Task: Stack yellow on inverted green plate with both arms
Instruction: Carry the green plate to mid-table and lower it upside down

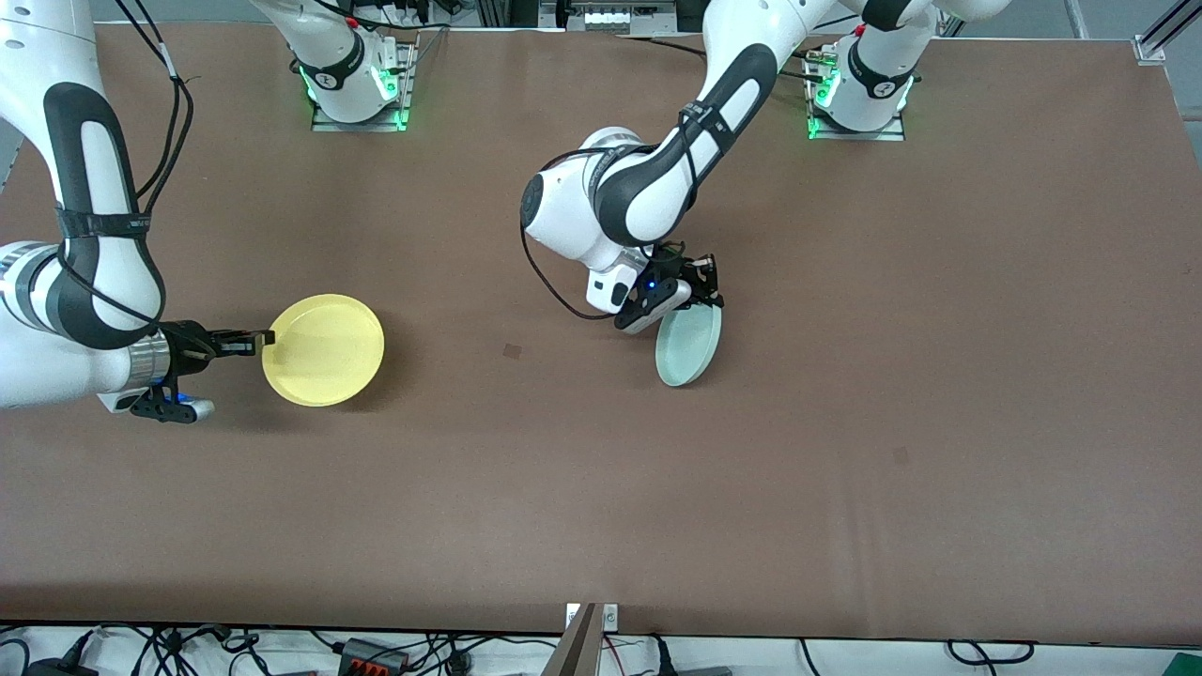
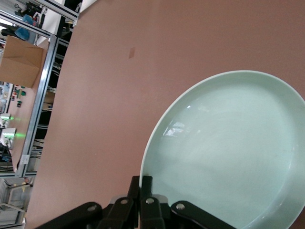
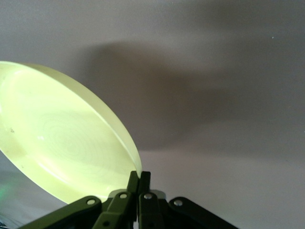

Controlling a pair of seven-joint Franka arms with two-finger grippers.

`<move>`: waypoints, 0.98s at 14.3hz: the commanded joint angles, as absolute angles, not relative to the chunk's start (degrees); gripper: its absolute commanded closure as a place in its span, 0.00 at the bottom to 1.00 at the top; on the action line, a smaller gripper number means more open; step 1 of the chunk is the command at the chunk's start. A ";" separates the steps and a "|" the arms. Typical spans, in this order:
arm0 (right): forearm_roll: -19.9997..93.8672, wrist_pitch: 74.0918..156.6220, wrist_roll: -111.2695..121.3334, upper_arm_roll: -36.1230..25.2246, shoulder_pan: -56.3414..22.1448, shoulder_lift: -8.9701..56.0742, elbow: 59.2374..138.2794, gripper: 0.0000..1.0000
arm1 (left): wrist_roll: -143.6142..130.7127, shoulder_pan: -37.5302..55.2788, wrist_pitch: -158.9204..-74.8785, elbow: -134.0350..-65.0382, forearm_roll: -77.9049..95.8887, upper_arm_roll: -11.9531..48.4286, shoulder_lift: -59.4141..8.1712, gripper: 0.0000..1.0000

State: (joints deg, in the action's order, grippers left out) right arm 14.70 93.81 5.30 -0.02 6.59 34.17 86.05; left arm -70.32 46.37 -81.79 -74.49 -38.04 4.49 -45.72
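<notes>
Yellow plate (image 1: 324,350), lowest in the front view, is where we begin: it sits toward the right arm's end of the brown table (image 1: 601,488), hollow side up, its shadow spread beside it. We see the right gripper (image 1: 266,341) pinched tight on the yellow plate's rim, fingers (image 3: 139,183) together over the edge in the right wrist view. Well apart from the yellow plate, toward the left arm's end, the pale green plate (image 1: 690,343) stands tilted steeply, one edge low by the table. We find the left gripper (image 1: 706,293) clamped on that plate's upper rim, its fingers (image 2: 145,185) closed on the edge, hollow side facing the left wrist camera.
</notes>
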 commanded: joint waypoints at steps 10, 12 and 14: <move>15.73 91.05 6.06 0.26 7.12 33.57 85.43 1.00 | -67.85 48.42 -74.52 -68.74 -41.66 3.69 -50.98 0.98; 15.82 91.05 5.98 0.18 7.12 33.57 85.43 1.00 | -67.59 48.60 -76.90 -67.59 -41.57 4.13 -50.89 0.80; 15.82 90.97 5.98 0.18 7.12 33.57 85.43 1.00 | -67.24 48.95 -77.17 -67.41 -41.48 4.83 -50.71 0.48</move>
State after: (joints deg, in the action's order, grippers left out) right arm 14.72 92.43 5.30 -0.02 6.59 34.02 86.04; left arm -67.93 48.44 -75.64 -70.46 -40.89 4.15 -48.09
